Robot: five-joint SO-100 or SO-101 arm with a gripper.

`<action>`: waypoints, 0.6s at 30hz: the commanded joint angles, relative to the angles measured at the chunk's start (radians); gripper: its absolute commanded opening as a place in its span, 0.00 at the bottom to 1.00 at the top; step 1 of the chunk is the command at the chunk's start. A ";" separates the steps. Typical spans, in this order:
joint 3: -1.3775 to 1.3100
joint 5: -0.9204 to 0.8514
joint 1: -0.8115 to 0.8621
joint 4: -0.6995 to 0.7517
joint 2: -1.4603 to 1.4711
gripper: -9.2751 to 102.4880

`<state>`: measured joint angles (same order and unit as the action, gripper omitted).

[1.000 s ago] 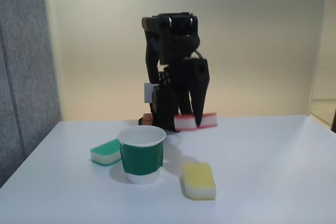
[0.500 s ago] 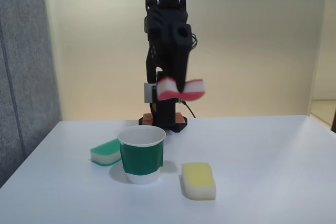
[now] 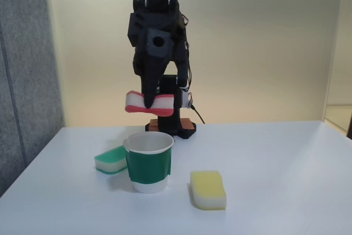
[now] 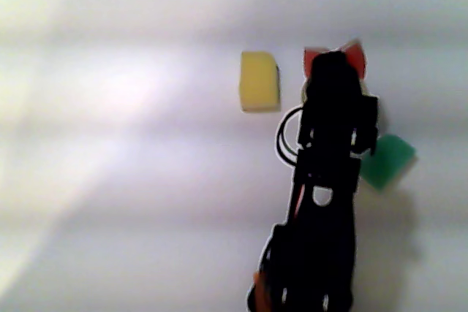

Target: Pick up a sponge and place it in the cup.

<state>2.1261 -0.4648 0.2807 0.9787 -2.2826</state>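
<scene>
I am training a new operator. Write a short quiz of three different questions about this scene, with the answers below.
1. True or false: the gripper holds the red-topped sponge in the air.
2. In the fixed view, which sponge lies right of the green-banded paper cup? A) green-topped B) yellow-topped C) red-topped
3. Fill in: the green-topped sponge rests on the ____.

Key:
1. True; it is above the cup, not in it.
2. B, the yellow-topped sponge.
3. The white table.

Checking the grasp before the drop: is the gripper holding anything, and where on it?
Yes. The gripper is pinching the red sponge near its middle, above the cup.
</scene>
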 commanded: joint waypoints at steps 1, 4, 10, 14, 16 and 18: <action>0.020 -0.017 0.008 0.005 -0.014 0.08; 0.041 -0.017 0.006 0.015 -0.018 0.08; 0.091 0.018 0.003 -0.017 -0.012 0.08; 0.097 0.017 0.003 -0.015 -0.020 0.14; 0.098 0.017 0.003 -0.015 -0.023 0.16; 0.098 0.012 0.002 -0.020 -0.029 0.20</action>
<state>2.2273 -0.4372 0.2761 0.9664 -2.2856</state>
